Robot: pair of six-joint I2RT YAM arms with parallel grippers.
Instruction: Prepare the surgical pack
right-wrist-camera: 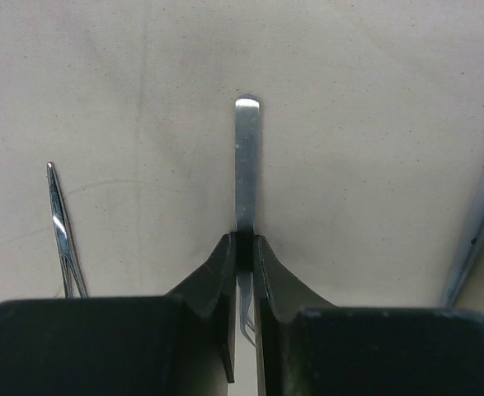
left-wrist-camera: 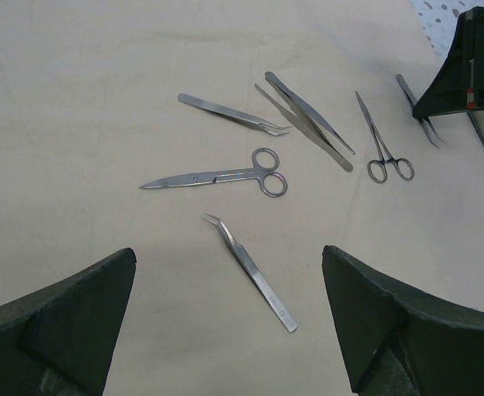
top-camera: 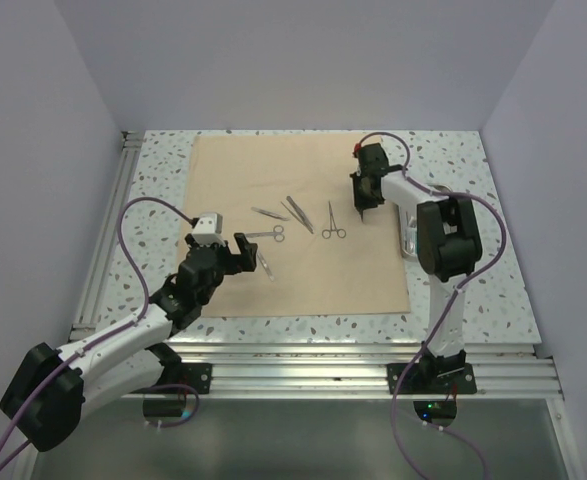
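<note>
Nearest the arm bases, the left tool [left-wrist-camera: 229, 252] hangs released over the near left part of the cloth [top-camera: 293, 280], its two fingers spread wide with nothing between them. The tan cloth lies flat on the speckled worktop [top-camera: 473, 290], and the instruments are scattered across its middle.

Just beyond the left tool lies a pair of bent tweezers [left-wrist-camera: 250, 272]. Farther in are the scissors [left-wrist-camera: 225, 175], lying on their side with the blades pointing to the cloth's left edge. Behind them is a pair of curved-tip tweezers [left-wrist-camera: 233, 113], and beside those lies a pair of long straight tweezers [left-wrist-camera: 307, 120]. A ring-handled clamp [left-wrist-camera: 382, 140] lies apart from these, toward the cloth's right side, with its rings facing the near edge.

At the cloth's right edge, a shiny tray [top-camera: 410, 238] shows partly behind the right arm.

Farthest out, over the cloth's far right part, the right tool [right-wrist-camera: 243, 243] is clenched on a flat steel instrument [right-wrist-camera: 246, 165]. The instrument's rounded end sticks out past the fingertips. Whether it touches the cloth cannot be told.
</note>
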